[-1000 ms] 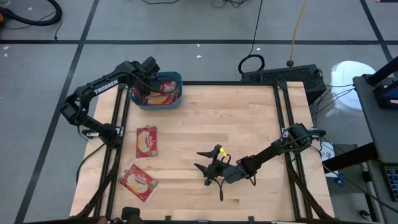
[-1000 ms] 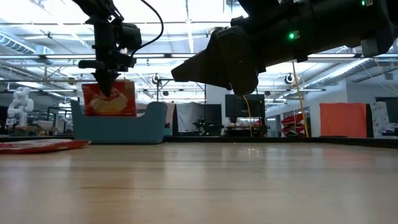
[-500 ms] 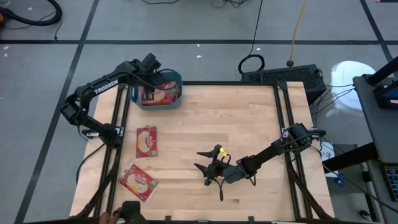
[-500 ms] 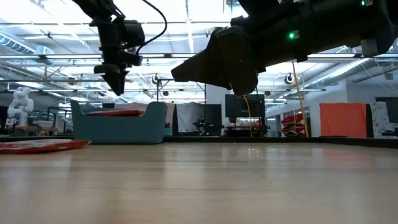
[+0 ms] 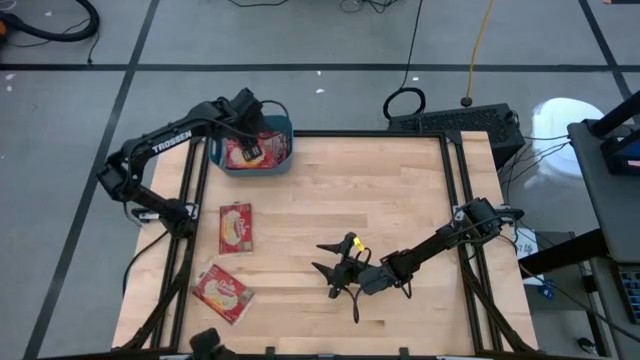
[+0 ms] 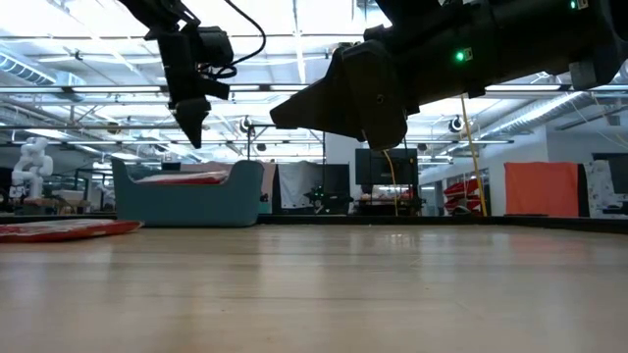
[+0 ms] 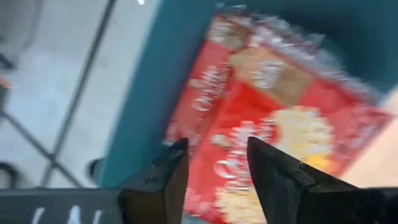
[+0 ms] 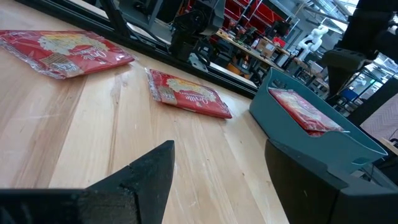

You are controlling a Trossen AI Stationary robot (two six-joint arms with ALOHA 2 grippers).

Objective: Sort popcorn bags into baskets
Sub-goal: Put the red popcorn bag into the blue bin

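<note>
Two overlapping popcorn bags (image 5: pixel 247 151) in the teal-blue basket (image 5: pixel 283 163) can be made out from overhead, partly covered by the left gripper (image 5: pixel 252 150); any bags beneath them are hidden. From table height the basket's wall (image 6: pixel 186 204) conceals all but a red sliver of the top bag (image 6: pixel 186 178) above the rim.

The left arm reaches from the table's left edge to the far-left corner, its gripper (image 6: pixel 193 134) pointing down above the basket, clear of the bags. In the left wrist view its fingers (image 7: pixel 163 180) stand partly apart with nothing between them, the bags (image 7: pixel 261 134) lying picture side up below.

The right arm stretches from the right edge toward the table's middle front. Its gripper (image 5: pixel 335 262) hovers well above the wood, jaws spread wide and empty, its fingers (image 8: pixel 143 180) framing the scene ahead.

Two more popcorn bags lie flat on the table's left side: one (image 5: pixel 236 227) near the middle, another (image 5: pixel 222 293) nearer the front edge, well apart from both grippers.
</note>
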